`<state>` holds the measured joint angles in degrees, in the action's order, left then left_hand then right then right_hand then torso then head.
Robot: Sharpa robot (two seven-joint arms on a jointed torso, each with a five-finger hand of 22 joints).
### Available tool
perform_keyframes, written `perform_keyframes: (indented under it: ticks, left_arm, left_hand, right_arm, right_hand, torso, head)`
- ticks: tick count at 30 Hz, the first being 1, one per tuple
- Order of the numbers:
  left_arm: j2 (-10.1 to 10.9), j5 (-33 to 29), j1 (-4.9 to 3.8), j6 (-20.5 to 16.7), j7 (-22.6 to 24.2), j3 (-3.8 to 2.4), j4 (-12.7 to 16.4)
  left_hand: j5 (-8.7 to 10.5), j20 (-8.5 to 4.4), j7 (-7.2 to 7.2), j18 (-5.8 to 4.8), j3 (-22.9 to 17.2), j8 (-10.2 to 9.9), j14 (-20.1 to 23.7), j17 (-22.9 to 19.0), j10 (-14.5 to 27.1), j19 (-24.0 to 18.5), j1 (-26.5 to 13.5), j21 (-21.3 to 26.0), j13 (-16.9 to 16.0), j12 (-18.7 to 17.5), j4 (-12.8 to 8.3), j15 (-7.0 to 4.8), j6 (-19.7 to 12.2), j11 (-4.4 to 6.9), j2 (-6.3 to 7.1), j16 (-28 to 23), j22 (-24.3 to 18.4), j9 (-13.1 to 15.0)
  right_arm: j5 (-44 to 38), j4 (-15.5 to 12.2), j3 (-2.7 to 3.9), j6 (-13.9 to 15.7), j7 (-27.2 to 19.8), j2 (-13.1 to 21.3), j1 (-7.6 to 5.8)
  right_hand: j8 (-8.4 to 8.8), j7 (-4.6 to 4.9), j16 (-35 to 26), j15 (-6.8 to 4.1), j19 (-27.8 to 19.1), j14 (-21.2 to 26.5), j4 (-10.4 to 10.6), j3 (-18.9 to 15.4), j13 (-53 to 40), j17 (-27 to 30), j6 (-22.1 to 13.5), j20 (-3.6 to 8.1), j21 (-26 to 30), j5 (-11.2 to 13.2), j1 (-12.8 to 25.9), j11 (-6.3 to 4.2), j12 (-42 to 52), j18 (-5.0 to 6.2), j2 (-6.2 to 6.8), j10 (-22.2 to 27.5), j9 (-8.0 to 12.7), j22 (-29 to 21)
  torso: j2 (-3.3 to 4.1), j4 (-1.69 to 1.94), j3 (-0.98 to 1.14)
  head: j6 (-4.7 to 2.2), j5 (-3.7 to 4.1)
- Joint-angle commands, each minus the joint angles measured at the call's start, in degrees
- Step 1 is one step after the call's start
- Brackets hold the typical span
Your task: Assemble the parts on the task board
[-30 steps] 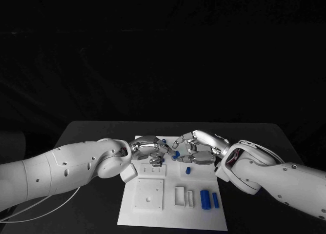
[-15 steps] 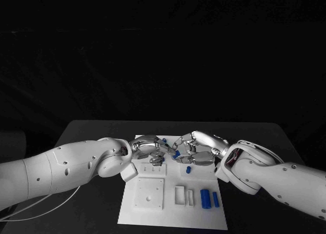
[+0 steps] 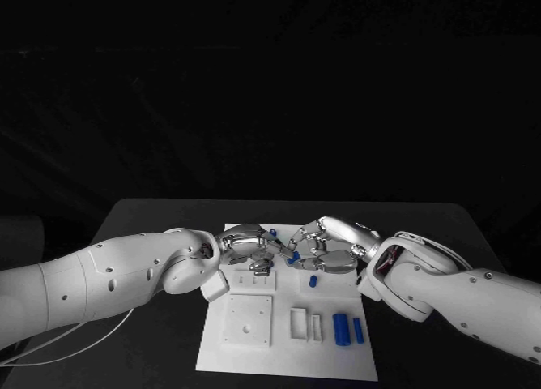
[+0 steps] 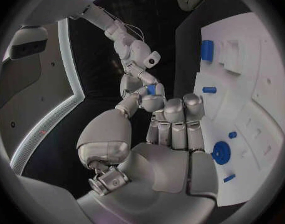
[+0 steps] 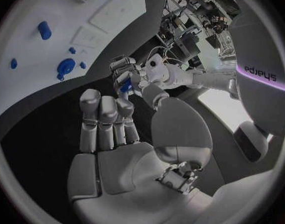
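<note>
Head view: both hands meet above far end of task board [image 3: 288, 356], centre of frame. Left hand [image 3: 245, 250] curled, fingertips crowding a small blue part [image 3: 293, 257] between the two hands. Right hand [image 3: 329, 247] arched over it from frame right, fingers bent in. Which hand really carries the part: can't tell here. Lower on board, two blue cylinders [image 3: 341, 331] lying side by side at lower right, short blue peg [image 3: 313, 283] standing just below right hand.

Left wrist view: left hand [image 4: 170, 129] fingers folded together, nothing seen in palm. Beyond its tips, right hand's fingertips [image 4: 142, 97] nipping the blue part [image 4: 151, 89], mid frame. Board [image 4: 254, 74] along right side w/ blue pieces incl. round disc [image 4: 221, 153].

Right wrist view: right hand [image 5: 111, 119] fingers together, half curled; blue part [image 5: 125, 86] at their tips, left hand [image 5: 127, 72] touching it from other side, centre frame. Board [image 5: 117, 15] upper left.

Risks, as judged: part held mid-air over far end of board by tips only, so slip during hand-over = drop onto board, maybe roll. Tight finger crowding → knock or twist part, wrong orientation for seating. Low sweep could topple standing peg.
</note>
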<state>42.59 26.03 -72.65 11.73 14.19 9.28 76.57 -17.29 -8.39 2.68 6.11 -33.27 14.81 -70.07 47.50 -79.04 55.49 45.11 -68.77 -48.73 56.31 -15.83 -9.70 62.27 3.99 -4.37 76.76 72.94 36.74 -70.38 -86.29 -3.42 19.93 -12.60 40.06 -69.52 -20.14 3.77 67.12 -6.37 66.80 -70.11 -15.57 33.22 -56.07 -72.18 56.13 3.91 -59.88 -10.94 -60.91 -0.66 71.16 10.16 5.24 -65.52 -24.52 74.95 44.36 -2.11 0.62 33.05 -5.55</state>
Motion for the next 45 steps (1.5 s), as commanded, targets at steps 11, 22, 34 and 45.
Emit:
perform_keyframes:
  ticks: [11,22,34,45]
  left_arm:
    - [0.1,-0.8,-0.06,-1.2,-0.6,-0.07,0.6]
    - [0.2,-0.9,-0.06,-4.5,-2.9,-0.01,0.7]
    - [0.1,-1.9,-0.06,-7.4,-3.2,0.05,1.3]
    - [0.1,-2.1,-0.06,-7.7,-3.7,0.07,1.6]
  left_hand:
    - [0.21,-5.87,-0.11,-0.1,0.0,0.1,0.1,0.1,0.7,-0.4,1.8,0.2,-0.1,0.3,0.6,-0.38,0.2,-0.06,-1.7,0.1,0.0,0.0]
    - [9.65,-6.06,0.4,0.04,1.7,-1.1,0.1,-0.1,1.3,-0.4,-1.5,0.6,-0.1,0.5,3.9,0.04,-2.3,-0.49,4.82,0.0,-0.1,-0.4]
    - [11.06,-6.19,0.64,0.2,1.1,-1.8,0.2,-0.3,1.6,-0.4,-1.7,0.7,-0.1,0.5,5.3,0.2,-3.6,-0.7,6.67,-0.1,-0.2,-0.6]
    - [11.46,-6.13,0.81,0.2,1.1,-2.0,0.2,-0.3,1.8,-0.4,-1.9,0.7,-0.1,0.6,5.9,0.38,-3.9,-0.87,7.45,-0.2,-0.1,-0.6]
  right_arm:
    - [-3.9,-0.5,-0.13,2.0,1.2,-0.3,0.08]
    - [-3.9,-0.9,-0.13,3.9,2.9,-0.1,0.09]
    - [-4.0,-1.6,-0.14,5.0,5.9,-0.1,0.14]
    - [-6.3,-1.7,-0.14,7.3,9.2,-0.3,0.19]
  right_hand:
    - [-0.8,1.38,0.6,-0.69,0.2,-0.1,-0.4,1.7,-0.5,0.4,3.1,0.09,-0.6,0.6,0.9,-0.55,-0.7,4.84,0.91,-0.5,-1.0,0.8]
    - [-1.21,0.92,0.9,-1.07,0.6,-0.4,-0.2,2.0,-0.9,0.7,4.1,0.3,-0.9,-0.8,1.9,-0.99,-1.0,4.84,0.97,-1.2,-1.7,0.6]
    - [-1.37,0.56,1.1,-1.43,1.0,-0.6,0.0,2.0,-1.4,1.0,4.7,0.51,-1.0,-1.7,3.1,-1.35,-1.2,4.84,1.55,-2.0,-2.2,0.5]
    - [-1.28,0.46,1.2,-1.56,1.3,-0.8,0.2,1.9,-1.4,1.2,4.8,0.73,-1.0,-2.5,3.9,-1.46,-1.7,4.84,2.26,-2.3,-2.4,0.3]
  torso:
    - [-0.01,0.03,-0.02]
    - [-0.01,0.02,0.03]
    - [-0.01,0.0,0.01]
    - [-0.01,0.01,-0.01]
  head:
    - [-0.05,0.07]
    - [-0.08,0.13]
    - [-0.16,0.43]
    - [-0.25,0.48]
